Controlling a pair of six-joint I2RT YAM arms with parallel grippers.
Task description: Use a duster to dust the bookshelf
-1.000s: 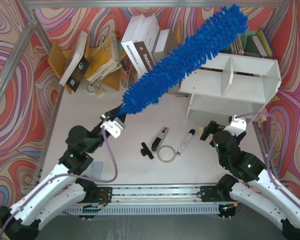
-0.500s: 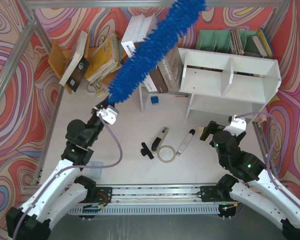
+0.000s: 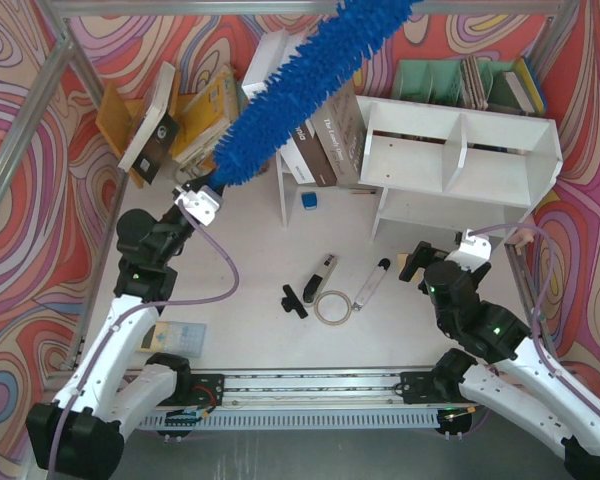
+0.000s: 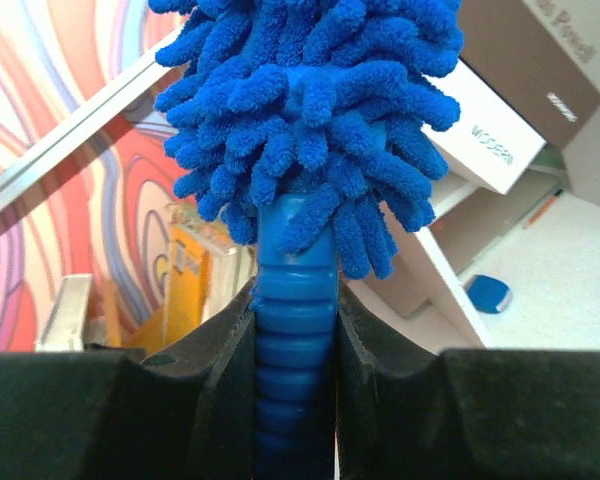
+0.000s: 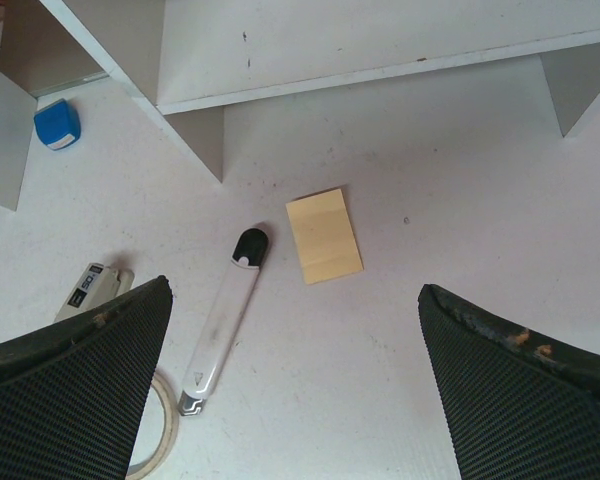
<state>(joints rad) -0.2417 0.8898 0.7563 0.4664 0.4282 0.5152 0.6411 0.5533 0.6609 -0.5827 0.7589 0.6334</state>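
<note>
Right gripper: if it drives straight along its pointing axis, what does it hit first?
Probably the bookshelf, which lies ahead of the open right gripper; the yellow sticky note lies below. Depth unclear.

1 view looks straight down; 2 close wrist views share its duster (image 3: 290, 90) and marker (image 3: 370, 283).

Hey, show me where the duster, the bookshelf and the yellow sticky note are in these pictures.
duster (image 3: 300, 90), top external view, middle of its fluffy blue head.
bookshelf (image 3: 410, 150), top external view, white panel left of the divider.
yellow sticky note (image 5: 323, 236), right wrist view, centre of the paper.
</note>
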